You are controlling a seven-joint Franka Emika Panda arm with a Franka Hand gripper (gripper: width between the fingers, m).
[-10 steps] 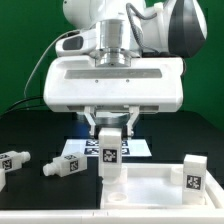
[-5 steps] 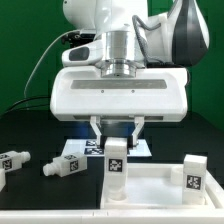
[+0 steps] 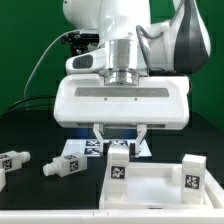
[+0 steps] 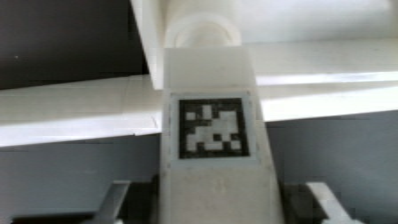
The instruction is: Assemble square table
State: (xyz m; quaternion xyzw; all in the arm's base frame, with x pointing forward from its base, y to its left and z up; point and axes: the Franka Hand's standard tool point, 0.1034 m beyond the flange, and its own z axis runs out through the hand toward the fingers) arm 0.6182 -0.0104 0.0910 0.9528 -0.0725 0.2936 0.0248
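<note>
Leg (image 3: 119,172) stands upright, long axis vertical, tag facing the exterior view. Gripper (image 3: 120,143) sits directly above it, jaws narrow and clamped on its top end. The leg's foot is in the slab (image 3: 155,190) at the corner on the exterior view's left. A second leg (image 3: 193,173) stands upright at the slab's right side. Two loose legs (image 3: 62,166) lie on the table, far left of the slab.

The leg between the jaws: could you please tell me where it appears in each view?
Exterior view: the leg stands low in the middle, between the jaws, at the slab's corner.
Wrist view: the leg fills the middle.
Shared landmark: its black-and-white tag.
</note>
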